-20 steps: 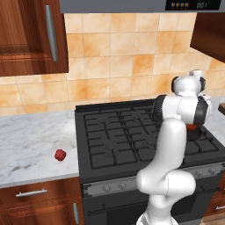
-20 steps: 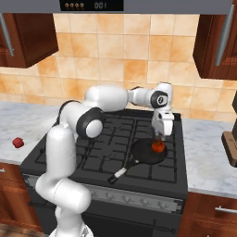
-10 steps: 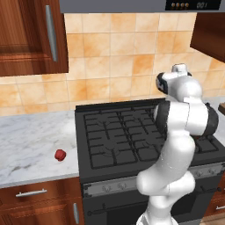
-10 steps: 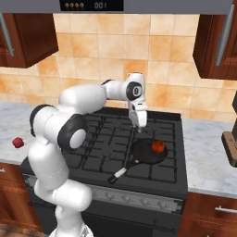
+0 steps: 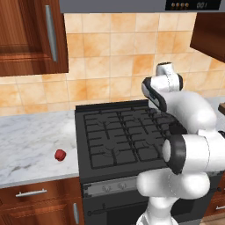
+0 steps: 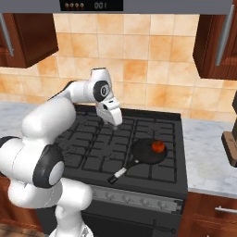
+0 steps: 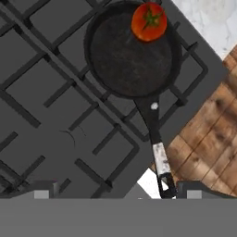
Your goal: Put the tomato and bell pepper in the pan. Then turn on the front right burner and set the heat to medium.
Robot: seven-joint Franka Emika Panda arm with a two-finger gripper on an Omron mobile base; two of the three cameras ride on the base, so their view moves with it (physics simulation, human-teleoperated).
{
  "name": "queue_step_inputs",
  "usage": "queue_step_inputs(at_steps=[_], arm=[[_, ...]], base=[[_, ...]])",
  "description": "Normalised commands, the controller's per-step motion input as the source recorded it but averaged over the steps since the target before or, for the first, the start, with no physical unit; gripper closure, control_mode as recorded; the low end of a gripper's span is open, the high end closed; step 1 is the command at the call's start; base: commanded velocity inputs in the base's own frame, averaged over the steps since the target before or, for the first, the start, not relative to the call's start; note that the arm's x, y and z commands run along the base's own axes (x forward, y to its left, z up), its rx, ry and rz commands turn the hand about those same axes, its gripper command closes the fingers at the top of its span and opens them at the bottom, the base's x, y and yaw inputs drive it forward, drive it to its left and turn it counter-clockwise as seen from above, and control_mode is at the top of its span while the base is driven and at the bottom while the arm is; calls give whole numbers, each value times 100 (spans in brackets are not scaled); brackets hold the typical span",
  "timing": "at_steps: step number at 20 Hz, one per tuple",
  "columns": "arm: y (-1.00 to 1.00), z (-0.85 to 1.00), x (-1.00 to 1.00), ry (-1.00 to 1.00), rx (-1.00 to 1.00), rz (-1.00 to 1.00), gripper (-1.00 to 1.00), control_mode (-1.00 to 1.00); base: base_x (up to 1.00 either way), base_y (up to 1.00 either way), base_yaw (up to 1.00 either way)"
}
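Observation:
The orange-red tomato [image 6: 158,146] [image 7: 149,22] lies in the black pan [image 6: 146,155] [image 7: 125,60], against the pan's rim. The pan sits on the front right burner [image 6: 163,170], its pale-tipped handle pointing toward the stove's front edge. My gripper [image 6: 115,122] [image 7: 120,192] hangs open and holds nothing, over the middle of the cooktop, left of the pan and above it. The crimson bell pepper [image 5: 60,154] rests on the marble counter left of the stove.
The black cooktop [image 5: 118,136] has grid grates, with a row of knobs [image 6: 134,198] along its front panel. Marble counters [image 5: 30,145] flank the stove. A wooden object [image 6: 230,146] stands on the right counter. Wall cabinets hang on both sides.
My gripper has lifted off the tomato in the pan and swung left, over the middle of the cooktop. The tomato stays in the pan. The bell pepper has not moved.

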Motion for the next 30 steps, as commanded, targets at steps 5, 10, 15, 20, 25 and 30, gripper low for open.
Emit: queue_step_inputs(at_steps=[5, 10, 15, 20, 25, 30], arm=[[73, 0, -53, -12, 14, 37, -100, -100], [89, 0, -4, 0, 14, 43, -100, -100], [99, 8, 0, 4, 3, 40, -100, -100], [100, 11, 0, 12, 0, 34, -100, -100], [100, 3, 0, 13, -1, 24, -100, -100], [100, -11, 0, 4, -5, 13, -100, -100]], base=[[0, 0, 0], [0, 0, 0], [0, 0, 0], [0, 0, 0], [0, 0, 0], [0, 0, 0]])
